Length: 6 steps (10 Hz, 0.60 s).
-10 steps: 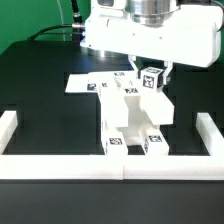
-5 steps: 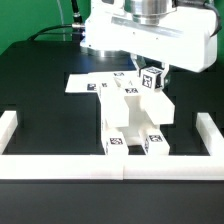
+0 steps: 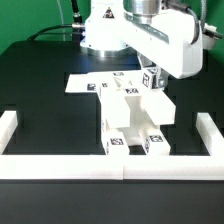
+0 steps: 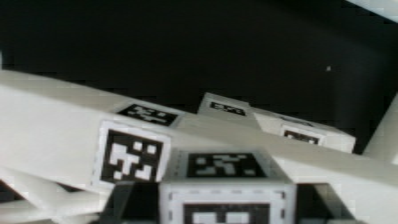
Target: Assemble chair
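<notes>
The partly built white chair (image 3: 135, 115) stands in the middle of the black table, with tags on its front feet. My gripper (image 3: 152, 76) is at the chair's upper back corner on the exterior view's right. It is shut on a small white tagged block (image 3: 150, 80) held against the top of the chair. In the wrist view the block (image 4: 222, 185) fills the space between my dark fingers (image 4: 132, 198), and my gripper (image 4: 228, 205) closes on its sides. Other tagged chair parts (image 4: 267, 118) lie beyond it.
The marker board (image 3: 85, 84) lies flat behind the chair on the exterior view's left. White border rails run along the front (image 3: 110, 167), the left (image 3: 8, 125) and the right (image 3: 212, 128) of the table.
The hand and wrist have turned on the spot, the hand's right end in the exterior view swinging towards the front. The block stays at about the same spot on the chair, now gripped.
</notes>
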Available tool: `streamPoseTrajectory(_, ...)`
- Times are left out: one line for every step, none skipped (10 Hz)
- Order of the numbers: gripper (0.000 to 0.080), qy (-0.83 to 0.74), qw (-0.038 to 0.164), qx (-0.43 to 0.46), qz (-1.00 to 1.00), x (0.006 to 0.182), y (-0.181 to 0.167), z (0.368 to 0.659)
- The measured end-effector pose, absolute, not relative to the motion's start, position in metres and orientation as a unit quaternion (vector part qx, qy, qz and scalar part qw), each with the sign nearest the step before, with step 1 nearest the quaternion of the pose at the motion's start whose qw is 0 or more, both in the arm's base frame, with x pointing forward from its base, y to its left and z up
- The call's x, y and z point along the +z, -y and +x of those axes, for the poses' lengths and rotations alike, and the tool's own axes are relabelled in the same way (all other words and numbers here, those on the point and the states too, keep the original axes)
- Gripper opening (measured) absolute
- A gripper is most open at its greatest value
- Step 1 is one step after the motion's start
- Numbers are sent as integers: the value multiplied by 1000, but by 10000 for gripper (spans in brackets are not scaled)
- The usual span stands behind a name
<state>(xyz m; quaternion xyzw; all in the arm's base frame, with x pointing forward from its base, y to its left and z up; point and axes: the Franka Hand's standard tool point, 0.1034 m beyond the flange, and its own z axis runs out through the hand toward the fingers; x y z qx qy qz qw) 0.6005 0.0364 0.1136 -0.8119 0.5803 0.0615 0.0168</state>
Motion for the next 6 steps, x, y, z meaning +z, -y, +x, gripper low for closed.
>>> streamPoseTrajectory(285, -593, 16, 62, -802, 114, -36, 601)
streamPoseTrajectory(285, -625, 14, 62, -778, 114, -37, 601)
streamPoseTrajectory(285, -653, 14, 64, -754, 114, -38, 601)
streamPoseTrajectory(285, -676, 15, 66, -734, 114, -40, 601)
streamPoseTrajectory(285, -688, 14, 66, -723, 114, -40, 601)
streamPoseTrajectory(285, -718, 14, 69, -692, 114, -42, 601)
